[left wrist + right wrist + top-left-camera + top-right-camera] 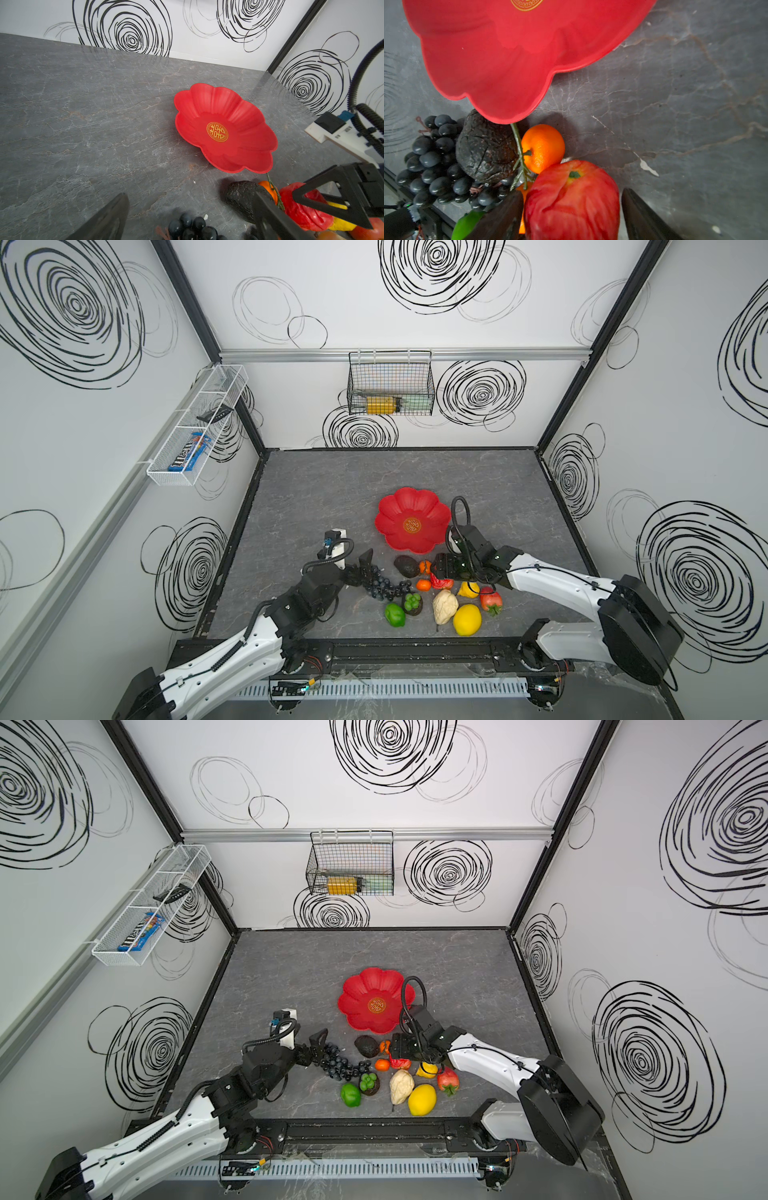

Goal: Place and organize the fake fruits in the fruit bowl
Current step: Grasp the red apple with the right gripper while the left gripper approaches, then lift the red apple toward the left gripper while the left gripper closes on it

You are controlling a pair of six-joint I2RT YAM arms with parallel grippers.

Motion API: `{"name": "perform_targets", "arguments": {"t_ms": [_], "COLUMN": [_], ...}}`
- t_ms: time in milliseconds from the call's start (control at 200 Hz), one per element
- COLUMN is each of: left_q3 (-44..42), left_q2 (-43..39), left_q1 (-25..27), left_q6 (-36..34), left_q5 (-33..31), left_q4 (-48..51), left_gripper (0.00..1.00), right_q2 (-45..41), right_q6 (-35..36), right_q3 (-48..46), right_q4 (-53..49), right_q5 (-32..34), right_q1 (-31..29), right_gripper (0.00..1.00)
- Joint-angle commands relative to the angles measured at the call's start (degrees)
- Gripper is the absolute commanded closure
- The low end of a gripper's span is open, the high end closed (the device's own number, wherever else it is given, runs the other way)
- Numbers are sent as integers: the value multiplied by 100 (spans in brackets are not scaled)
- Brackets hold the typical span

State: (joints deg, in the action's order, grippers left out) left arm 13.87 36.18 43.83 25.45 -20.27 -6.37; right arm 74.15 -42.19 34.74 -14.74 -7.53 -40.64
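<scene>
The red flower-shaped fruit bowl [399, 510] [365, 986] [207, 99] [488, 62] lies empty mid-table. In front of it are the fake fruits: dark grapes [380, 587] [191, 226], black avocado [406, 566] [485, 149], two oranges [424, 567] [423, 585], red apple [442, 583], cream lumpy fruit [444, 605], lemon [467, 619], strawberry [491, 600] and green ones [395, 615]. My left gripper [368, 572] [190, 195] is open, straddling the grapes' far end. My right gripper [436, 576] [572, 193] is open around the apple [571, 207]; one finger touches it, the other stands just off.
A black wire basket [390, 383] holding a yellow-labelled bottle hangs on the back wall. On the left wall a white wire basket [195, 427] holds a blue candy packet [189, 454]. Walls enclose the grey table [332, 497] on three sides.
</scene>
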Motion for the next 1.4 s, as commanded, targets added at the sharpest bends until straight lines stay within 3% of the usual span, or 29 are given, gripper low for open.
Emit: {"name": "perform_targets", "arguments": {"t_ms": [0, 110, 460, 886, 1066, 1256, 1391], "left_q3": [-33, -24, -33, -25, -33, 115, 318], "left_q2": [36, 55, 47, 111, 257, 567, 913], "left_q1": [16, 16, 7, 11, 17, 393, 935], "left_q6": [-67, -67, -67, -236, -262, 49, 65], "left_q5": [-109, -117, -118, 90, 581, 1269, 1291], "left_q4": [-278, -278, -291, -407, -723, -1455, -1948], "left_gripper": [4, 4, 4, 4, 4, 1, 4], "right_q2": [83, 133, -244, -1281, -1527, -1724, -1559], "right_q6": [-9, -8, -62, -284, -590, -1059, -1350], "right_q3": [-29, -12, 102, 99, 81, -99, -12], "right_q4": [-63, -53, -170, -398, -140, 972, 1472], "right_q5": [-3, -19, 43, -350, -491, -920, -993], "right_q1": [-74, -109, -54, 460, 496, 461, 461], "right_gripper": [18, 18, 32, 33, 33, 35, 36]}}
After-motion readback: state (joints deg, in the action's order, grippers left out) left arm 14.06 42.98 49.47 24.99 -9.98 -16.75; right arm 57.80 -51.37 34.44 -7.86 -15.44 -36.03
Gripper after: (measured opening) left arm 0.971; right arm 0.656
